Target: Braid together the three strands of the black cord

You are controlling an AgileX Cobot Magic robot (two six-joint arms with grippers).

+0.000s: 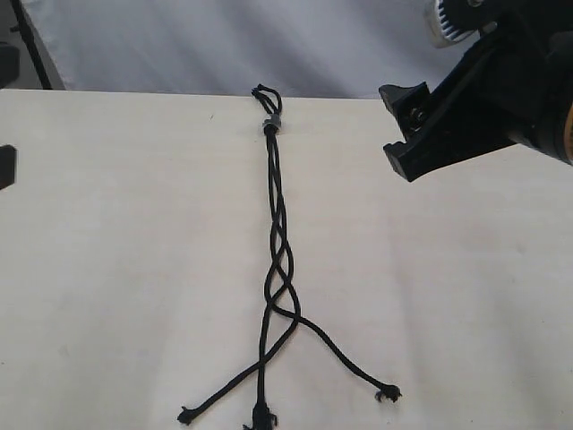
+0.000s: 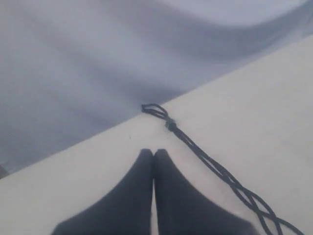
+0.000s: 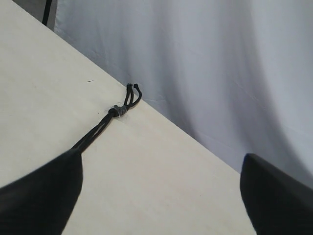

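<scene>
The black cord lies straight down the middle of the pale table, its short loop and small grey band at the far edge. Below the band the three strands cross several times, then fan apart into knotted tips near the front edge. My right gripper hovers open above the table, to the right of the band, holding nothing; the right wrist view shows the band ahead of its wide-apart fingers. My left gripper is shut on nothing, to the left of the cord.
The pale table ends at its far edge just behind the cord's loop, with a grey-white cloth backdrop beyond. A dark piece of the left arm shows at the left edge of the exterior view.
</scene>
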